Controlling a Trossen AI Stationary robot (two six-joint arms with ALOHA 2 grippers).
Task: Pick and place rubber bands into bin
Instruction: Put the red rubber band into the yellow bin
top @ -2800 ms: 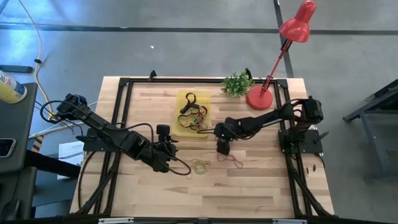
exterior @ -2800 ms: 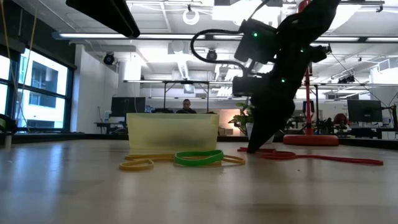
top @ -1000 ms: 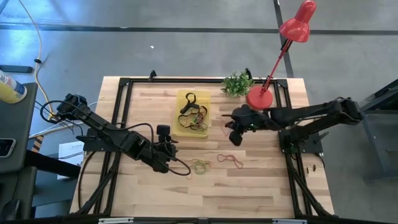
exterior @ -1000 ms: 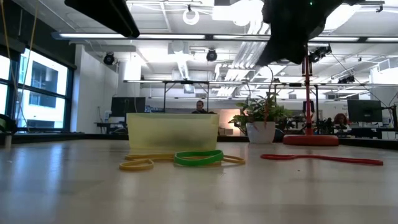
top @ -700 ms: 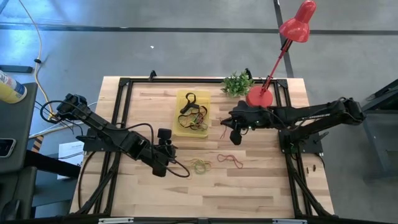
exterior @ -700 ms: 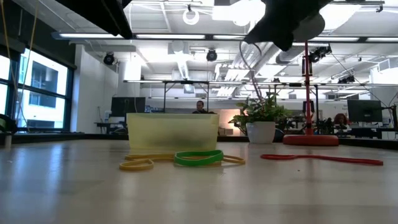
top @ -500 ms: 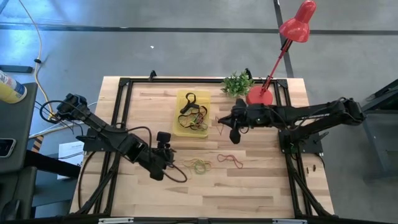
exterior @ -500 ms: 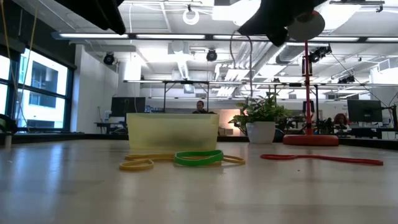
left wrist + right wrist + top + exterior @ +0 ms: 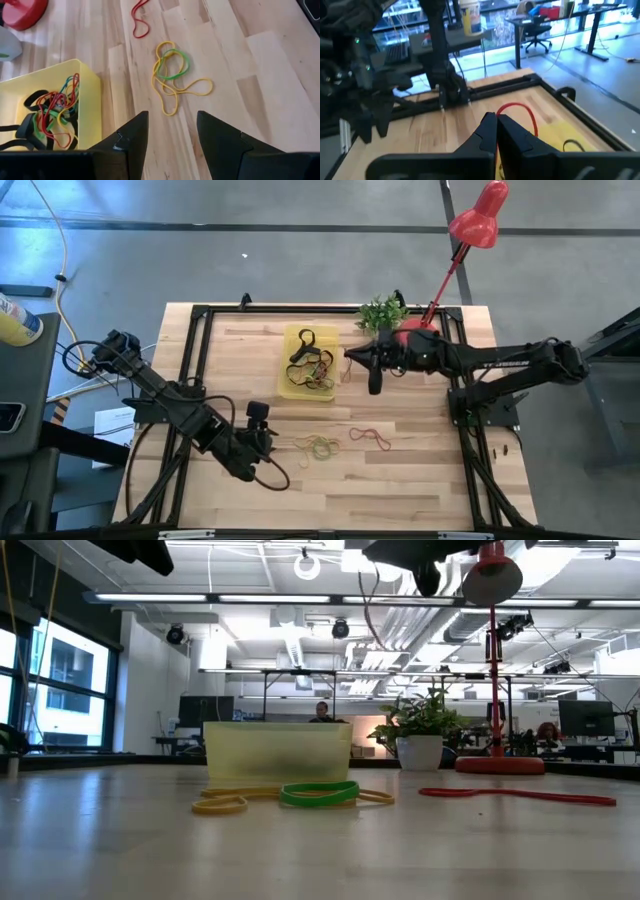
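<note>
I see my right end effector (image 9: 349, 358) up in the air at the right edge of the bin (image 9: 288, 383), and its two fingers are pinched tight on a red rubber band (image 9: 519, 114), which loops up from the tips in the right wrist view. The bin is a small yellow tray on the bench (image 9: 420, 480), toward the far side, and from above its long side runs from the front of the bench to the back. Inside it lies a pile of bands (image 9: 312, 360) in black, red, green and tan. My left end effector (image 9: 264, 435) hangs over the front left part of the bench, with its fingers (image 9: 134, 134) spread apart and nothing between them. Just to its right a bunch of yellow and green bands (image 9: 322, 446) lies flat on the wood, and its longest loop stretches mostly left to right. A little farther right lies another red band (image 9: 371, 436), thin and stretched out, also left to right. I cannot read any words or labels on the bin or the bands.
</note>
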